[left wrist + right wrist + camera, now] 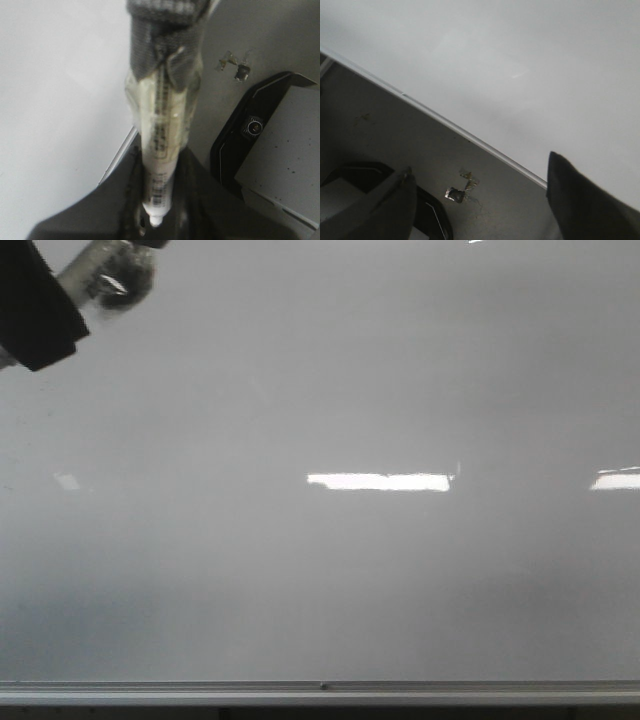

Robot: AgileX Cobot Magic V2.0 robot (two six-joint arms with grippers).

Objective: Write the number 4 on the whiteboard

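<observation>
- Nearest you in the front view, the silver rail (320,690) runs along the bottom edge of the whiteboard (320,570).
- Above the rail the whiteboard fills the view – glossy grey-white, with bright bars of reflected light across its middle.
- You see no black marker lines on the board in any view; the number 4 is not drawn on it.
- At the top left corner of the front view your left gripper (45,300) hangs in front of the board, its black body carrying a pale wrapped pen.
- In the left wrist view the left gripper (160,190) is clamped on the marker (160,130) – a white pen with a line of print along its barrel, bound in clear tape and a grey strap, its rounded white end pointing away from the camera.
- In the right wrist view your right gripper (480,200) has its two dark fingers (580,200) standing well apart with nothing between them.
- Beyond those fingers the board's edge crosses the view diagonally, with grey table top beside it.
</observation>
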